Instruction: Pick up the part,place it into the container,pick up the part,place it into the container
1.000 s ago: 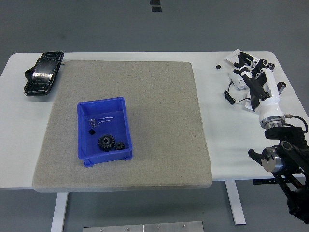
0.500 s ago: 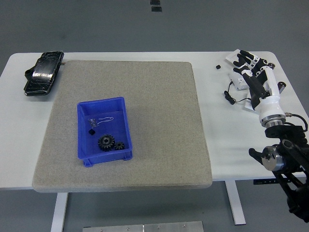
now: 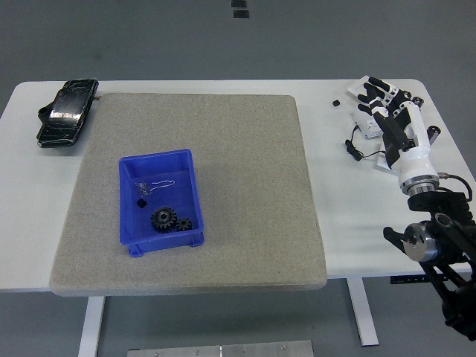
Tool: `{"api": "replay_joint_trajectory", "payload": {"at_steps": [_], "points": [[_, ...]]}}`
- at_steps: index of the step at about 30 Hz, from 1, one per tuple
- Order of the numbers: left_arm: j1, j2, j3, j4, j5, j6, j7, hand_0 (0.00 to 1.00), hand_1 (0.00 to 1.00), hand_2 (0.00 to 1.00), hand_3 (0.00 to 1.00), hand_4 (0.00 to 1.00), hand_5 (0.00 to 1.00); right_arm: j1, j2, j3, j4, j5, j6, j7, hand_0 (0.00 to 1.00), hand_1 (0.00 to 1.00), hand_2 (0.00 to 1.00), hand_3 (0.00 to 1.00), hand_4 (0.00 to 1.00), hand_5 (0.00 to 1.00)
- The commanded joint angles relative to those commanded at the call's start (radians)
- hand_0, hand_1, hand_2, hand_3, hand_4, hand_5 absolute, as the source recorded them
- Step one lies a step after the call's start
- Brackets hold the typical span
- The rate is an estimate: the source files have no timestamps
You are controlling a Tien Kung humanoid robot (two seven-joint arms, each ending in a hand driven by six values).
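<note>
1. The grey mat [image 3: 223, 186] fills the frame's centre.
2. Your blue container [image 3: 128, 216], centre-left, already holds both gear parts [image 3: 163, 219]; you look finished.
3. Your right hand [image 3: 398, 123], upper right, is relaxed, holding nothing; just retract it.
4. You'll find no legible writing.

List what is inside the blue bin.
The blue bin holds two black gears, a small black piece and a thin wire-like item. Anything under the gears is hidden.
</note>
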Motion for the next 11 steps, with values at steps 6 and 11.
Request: {"api": "replay_joint_trajectory", "payload": {"at_steps": [6, 11], "points": [[0.004, -0.009, 0.010, 0.000, -0.019, 0.004, -0.004, 0.718, 0.671, 0.638, 0.585, 0.678, 0.318, -0.009, 0.002, 0.009, -0.001, 0.001, 0.001, 0.001, 0.753, 0.721, 0.749, 0.707, 0.699, 0.378], [0.001, -0.012, 0.013, 0.001, -0.026, 0.006, -0.006, 0.718, 0.671, 0.638, 0.585, 0.678, 0.318, -0.010, 0.003, 0.007, -0.002, 0.001, 0.004, 0.001, 0.753, 0.721, 0.749, 0.707, 0.699, 0.378]]}}
